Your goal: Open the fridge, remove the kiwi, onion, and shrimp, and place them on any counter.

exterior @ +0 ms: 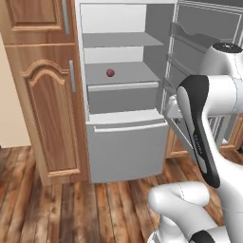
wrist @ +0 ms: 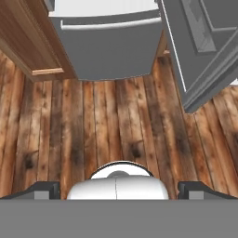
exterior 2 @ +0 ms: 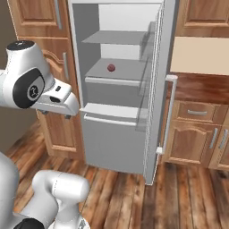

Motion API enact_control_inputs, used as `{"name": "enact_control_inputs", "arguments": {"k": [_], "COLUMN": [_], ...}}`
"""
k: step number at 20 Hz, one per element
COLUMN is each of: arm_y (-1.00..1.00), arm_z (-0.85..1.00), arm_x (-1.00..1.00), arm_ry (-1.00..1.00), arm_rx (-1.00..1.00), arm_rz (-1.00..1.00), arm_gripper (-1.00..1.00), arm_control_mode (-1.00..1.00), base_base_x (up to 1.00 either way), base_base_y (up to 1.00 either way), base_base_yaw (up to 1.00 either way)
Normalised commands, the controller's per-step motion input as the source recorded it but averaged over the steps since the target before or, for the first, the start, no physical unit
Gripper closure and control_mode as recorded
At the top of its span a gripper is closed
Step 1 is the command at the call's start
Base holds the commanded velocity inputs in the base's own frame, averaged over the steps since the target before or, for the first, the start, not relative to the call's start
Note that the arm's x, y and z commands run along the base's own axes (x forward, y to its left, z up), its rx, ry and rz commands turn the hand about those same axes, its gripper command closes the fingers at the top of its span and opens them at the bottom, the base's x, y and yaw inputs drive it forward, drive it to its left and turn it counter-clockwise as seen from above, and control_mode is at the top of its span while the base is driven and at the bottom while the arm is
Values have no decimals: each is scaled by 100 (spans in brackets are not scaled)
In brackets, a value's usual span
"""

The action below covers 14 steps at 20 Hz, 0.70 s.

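The fridge (exterior: 124, 151) stands open, its door (exterior 2: 157, 80) swung out to the right. The onion (exterior: 110, 72), a small reddish-purple ball, lies alone on the middle shelf (exterior 2: 111, 67). The kiwi and the shrimp are out of view. My gripper (wrist: 119, 188) points down at the wooden floor in front of the fridge's bottom drawer (wrist: 111, 51). It is open, with its fingertips (wrist: 44, 189) far apart and nothing between them. In the right base view my hand (exterior 2: 58, 100) hangs left of the fridge's open front, at drawer height.
A tall brown wooden cabinet (exterior: 45, 104) adjoins the fridge on the left. Right of the open door runs a wall counter (exterior 2: 203, 87) with a reddish-brown top over wooden drawers. The door's lower edge (wrist: 204, 93) juts over the plank floor (wrist: 107, 125).
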Motion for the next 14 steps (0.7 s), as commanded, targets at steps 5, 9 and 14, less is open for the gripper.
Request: {"name": "enact_control_inputs", "arguments": {"k": [5, 9, 14], "arm_y": [0, 0, 0], "arm_z": [0, 0, 0], "arm_x": [0, 0, 0], "arm_ry": [0, 0, 0], "arm_rx": [0, 0, 0], "arm_rz": [0, 0, 0], "arm_gripper": [-100, -100, -100], "arm_control_mode": [100, 100, 100], "base_base_x": [51, 51, 50], "base_base_y": [1, 0, 0], "base_base_yaw": [0, 0, 0]}}
